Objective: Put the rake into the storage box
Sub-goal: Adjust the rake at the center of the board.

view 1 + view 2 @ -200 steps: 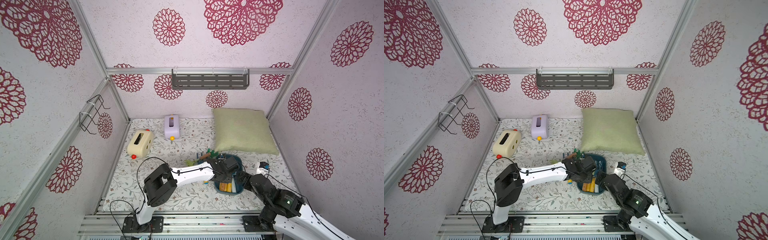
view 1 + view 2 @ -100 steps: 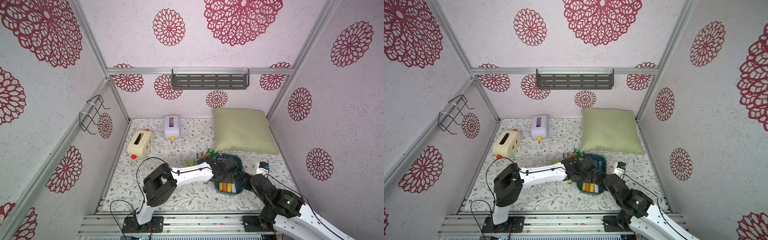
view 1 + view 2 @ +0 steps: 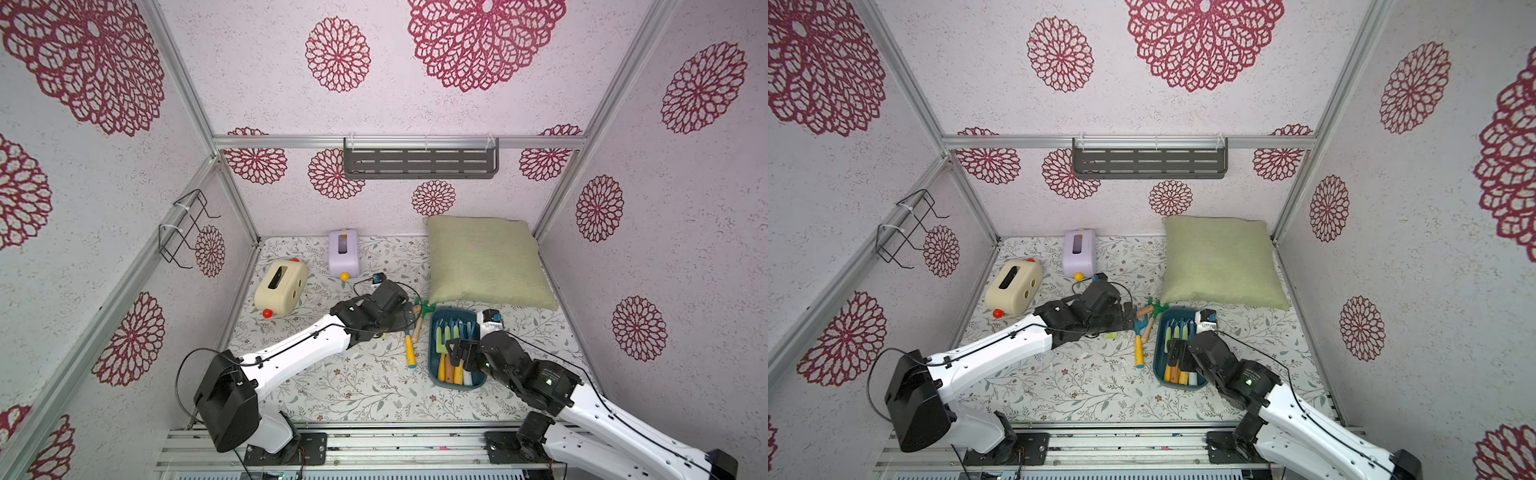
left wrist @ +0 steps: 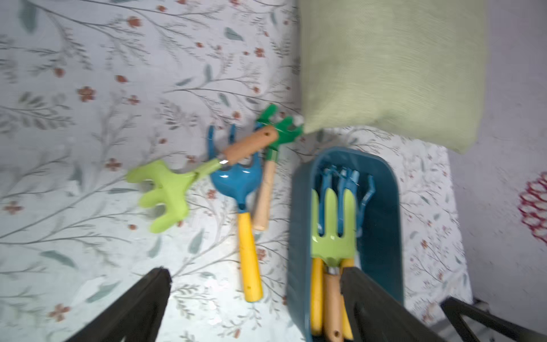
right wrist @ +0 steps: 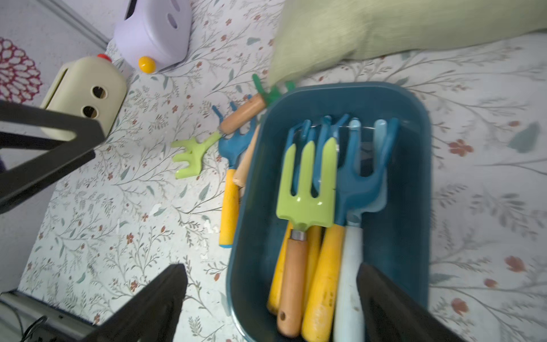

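Our left claw hangs with its jaws spread wide and nothing between them, above a small pile of tools just beside the storage box. Our right claw is likewise spread and empty, poised over the handle end of the box. Inside the box several tools already lie side by side, a lime fork uppermost with blue rakes next to it. Outside, along the box's long wall on the flowered surface, a lime rake with a brown wooden handle lies across a blue fork and a dark green rake, whose head is at the corner of a green pillow beyond the box. We judge the job partly done: neither outside rake is held, and each needs lifting in.
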